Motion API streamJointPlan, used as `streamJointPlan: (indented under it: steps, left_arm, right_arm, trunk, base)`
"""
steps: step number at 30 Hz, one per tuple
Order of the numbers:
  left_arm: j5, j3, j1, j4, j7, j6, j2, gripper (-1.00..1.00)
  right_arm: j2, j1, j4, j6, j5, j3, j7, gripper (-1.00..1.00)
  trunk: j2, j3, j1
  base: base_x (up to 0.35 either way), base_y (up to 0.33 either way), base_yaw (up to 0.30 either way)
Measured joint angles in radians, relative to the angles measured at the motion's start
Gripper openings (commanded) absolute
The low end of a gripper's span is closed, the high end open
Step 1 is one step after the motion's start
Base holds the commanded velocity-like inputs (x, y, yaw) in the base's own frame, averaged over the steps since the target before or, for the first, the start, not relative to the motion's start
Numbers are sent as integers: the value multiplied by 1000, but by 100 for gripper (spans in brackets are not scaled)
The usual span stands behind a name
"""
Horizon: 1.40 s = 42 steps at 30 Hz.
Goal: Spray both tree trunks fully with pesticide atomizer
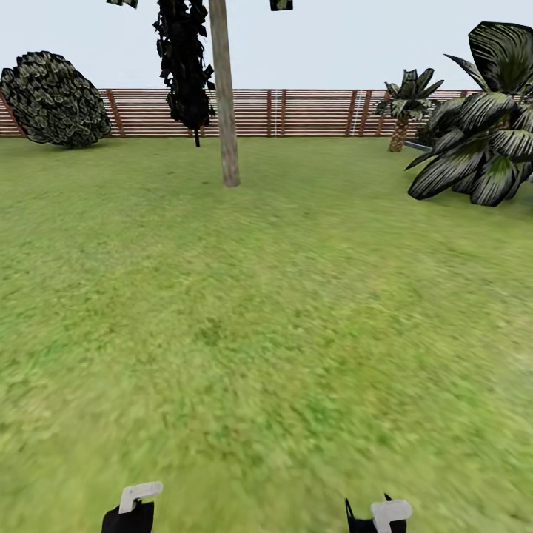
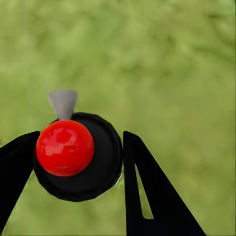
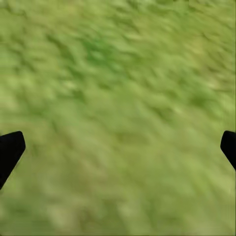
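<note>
Green lawn runs to a slatted wooden fence; from the head, one bare tree trunk stands ahead, a black conifer just behind it, a round bush at left, palms at right. Left wrist view: left gripper closed on the pesticide atomizer, fingers touching both sides, red top between them. Right wrist view: right gripper spread wide, holding nothing, over grass.
</note>
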Motion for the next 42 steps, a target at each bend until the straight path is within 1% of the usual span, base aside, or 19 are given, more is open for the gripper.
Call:
streamJointPlan:
  steps: [42]
  left_arm:
    - [0,0,0,0,0,1,1,-100]
  right_arm:
    - [0,0,0,0,0,0,0,100]
  trunk:
    - [0,0,0]
  base:
    - [292,177,0]
